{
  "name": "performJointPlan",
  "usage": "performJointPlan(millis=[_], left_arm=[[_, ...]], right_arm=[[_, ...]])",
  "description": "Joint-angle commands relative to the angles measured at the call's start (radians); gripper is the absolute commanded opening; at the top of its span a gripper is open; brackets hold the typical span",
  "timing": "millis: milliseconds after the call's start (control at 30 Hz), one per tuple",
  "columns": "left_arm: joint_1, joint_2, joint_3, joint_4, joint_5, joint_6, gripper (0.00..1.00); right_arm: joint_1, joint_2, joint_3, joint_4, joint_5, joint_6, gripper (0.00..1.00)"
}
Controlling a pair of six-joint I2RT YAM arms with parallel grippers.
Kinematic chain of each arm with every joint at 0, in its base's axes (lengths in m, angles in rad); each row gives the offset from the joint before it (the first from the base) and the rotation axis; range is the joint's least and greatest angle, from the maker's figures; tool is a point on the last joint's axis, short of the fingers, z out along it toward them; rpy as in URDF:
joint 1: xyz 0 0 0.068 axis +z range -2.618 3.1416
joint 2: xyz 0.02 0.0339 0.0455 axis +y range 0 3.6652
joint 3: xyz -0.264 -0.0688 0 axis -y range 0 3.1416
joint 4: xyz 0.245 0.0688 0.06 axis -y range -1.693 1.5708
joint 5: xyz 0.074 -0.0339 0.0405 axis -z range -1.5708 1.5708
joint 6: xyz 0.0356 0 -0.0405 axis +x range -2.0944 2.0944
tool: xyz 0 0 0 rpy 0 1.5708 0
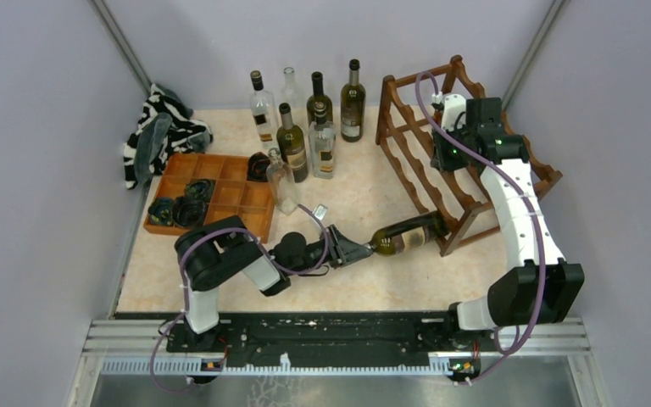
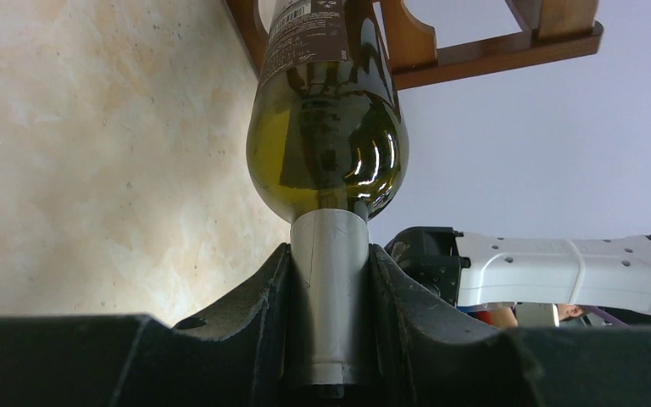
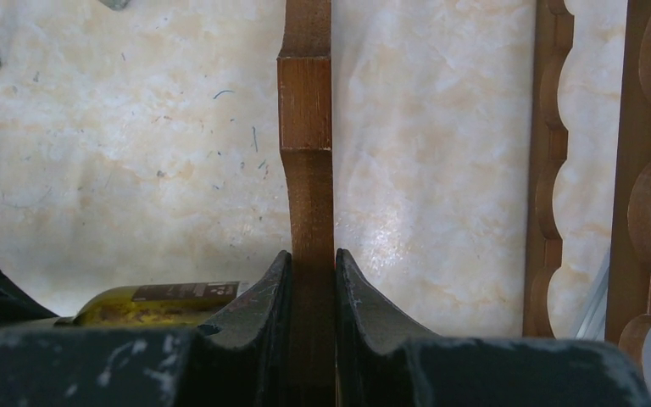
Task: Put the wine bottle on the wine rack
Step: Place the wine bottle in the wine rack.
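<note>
A green wine bottle (image 1: 407,236) with a dark label and silver foil neck lies nearly level just above the table. Its base end is at the lower front of the dark reddish-brown wine rack (image 1: 407,153). My left gripper (image 1: 358,250) is shut on the bottle's foil neck (image 2: 329,280); the bottle body (image 2: 326,144) points away toward the rack (image 2: 492,59). My right gripper (image 1: 445,140) is shut on a level wooden bar of the rack (image 3: 308,195), at the rack's top. The bottle also shows at the lower left of the right wrist view (image 3: 148,305).
Several upright bottles (image 1: 305,127) stand at the back centre, one clear bottle (image 1: 281,182) nearer. An orange-brown compartment tray (image 1: 220,195) with dark items lies at the left, a black-and-white cloth (image 1: 161,127) behind it. Grey walls enclose the table.
</note>
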Motion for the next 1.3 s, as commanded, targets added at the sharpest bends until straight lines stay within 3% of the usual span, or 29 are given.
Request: performJointPlan(millis=[0, 167, 700, 1267], left_arm=[[-0.012, 0.032, 0.097, 0.213, 0.002, -0.010, 0.00], [-0.034, 0.053, 0.161, 0.155, -0.033, 0.012, 0.00], [-0.073, 0.248, 0.358, 0.141, -0.128, -0.002, 0.00], [-0.042, 0.448, 0.596, 0.140, -0.013, -0.061, 0.00]], right_arm=[[0.021, -0.031, -0.007, 0.030, -0.154, 0.057, 0.13], [0.020, -0.031, -0.016, 0.040, -0.160, 0.061, 0.19], [0.020, -0.034, -0.043, 0.081, -0.170, 0.072, 0.19], [0.021, -0.037, -0.071, 0.134, -0.185, 0.087, 0.20]])
